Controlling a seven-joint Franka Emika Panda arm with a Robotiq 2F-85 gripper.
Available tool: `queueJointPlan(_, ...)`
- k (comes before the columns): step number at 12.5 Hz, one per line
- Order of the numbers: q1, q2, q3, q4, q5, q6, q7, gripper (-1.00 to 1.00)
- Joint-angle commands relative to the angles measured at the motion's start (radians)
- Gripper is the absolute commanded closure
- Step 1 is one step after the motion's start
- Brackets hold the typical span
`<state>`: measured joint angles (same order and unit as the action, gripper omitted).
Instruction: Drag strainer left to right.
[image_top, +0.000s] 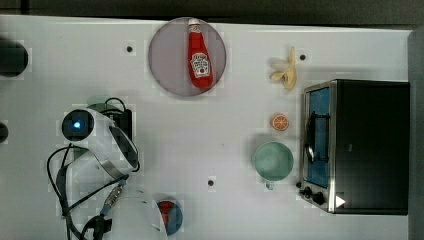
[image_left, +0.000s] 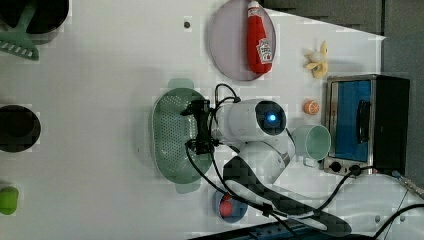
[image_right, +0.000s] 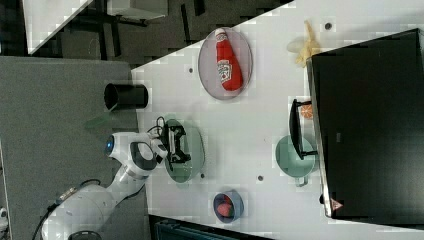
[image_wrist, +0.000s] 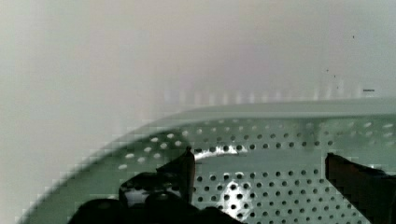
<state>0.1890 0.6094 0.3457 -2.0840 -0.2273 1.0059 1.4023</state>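
My hand hangs spread wide inside the strainer, gripping nothing. The strainer sits at centre-left of the left view, on the desk. I judge the drag not yet begun: catching the wall and pulling across remain.

The ketchup bottle carries a white label, its lettering too small to read
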Motion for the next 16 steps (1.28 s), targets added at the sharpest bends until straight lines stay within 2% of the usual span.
queueJointPlan(1,0.0,-0.049,0.001,-0.017,0.001,0.016,0.052,-1.0)
queueJointPlan(5,-0.037,-0.054,-0.005,-0.025,0.001,0.015,0.051,-1.0)
queueJointPlan(9,-0.085,-0.093,-0.004,-0.082,0.0,0.019,0.009,-1.0)
queueJointPlan(16,-0.204,-0.155,-0.011,-0.166,-0.001,0.031,-0.164,-1.0)
